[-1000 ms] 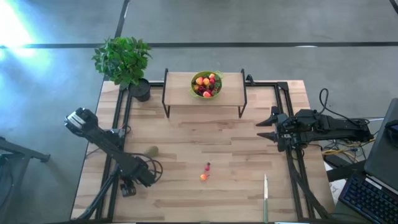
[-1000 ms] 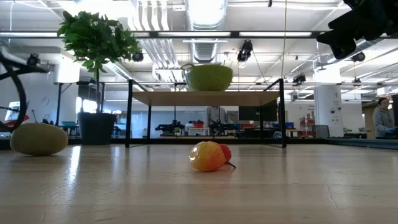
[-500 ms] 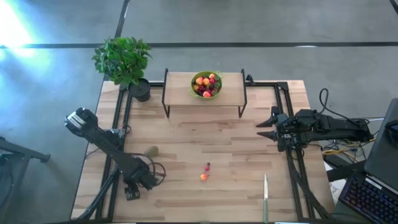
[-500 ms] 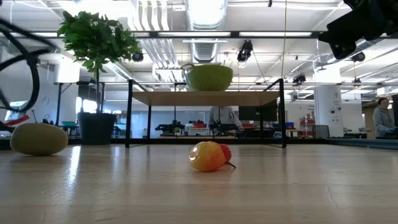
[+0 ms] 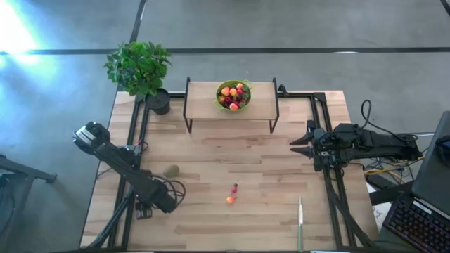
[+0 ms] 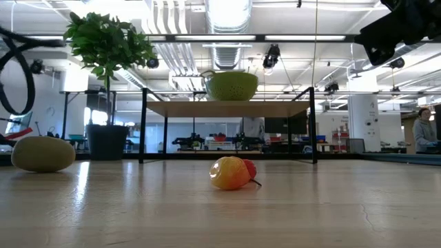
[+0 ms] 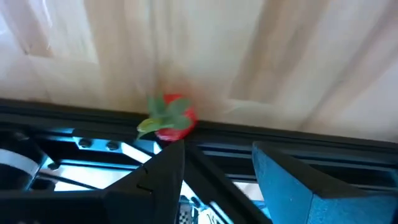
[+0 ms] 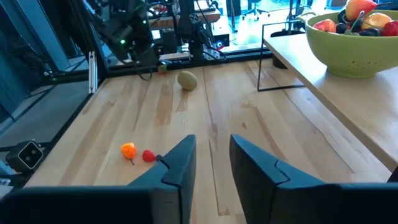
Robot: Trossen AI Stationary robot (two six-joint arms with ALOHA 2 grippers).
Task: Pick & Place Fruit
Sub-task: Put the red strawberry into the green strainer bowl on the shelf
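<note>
A small red strawberry (image 7: 173, 119) with green leaves lies on the wood at the table's left edge, against the black frame rail. My left gripper (image 7: 217, 155) hangs open over it; the berry sits just past one fingertip, not between the fingers. The left arm hides the berry in the high view, where the left gripper (image 5: 144, 209) stands at the near left. A brown kiwi (image 5: 171, 170), an orange fruit (image 5: 230, 200) and a red one (image 5: 235, 187) rest on the table. My right gripper (image 5: 301, 140) waits at the right edge, open on a narrow gap (image 8: 213, 149).
A lime-green bowl (image 5: 233, 95) full of fruit stands on a low black-legged shelf (image 5: 264, 98) at the far middle. A potted plant (image 5: 138, 67) is at the far left corner. A knife (image 5: 300, 221) lies near the front right. Black frame rails (image 5: 130, 140) run along both sides.
My left gripper swung a little toward the table's near edge, then came back, rising slightly and tipping; its cable loop shifted in the low view. My right gripper's fingers have drawn closer together while the arm kept still. The fruits have not moved.
</note>
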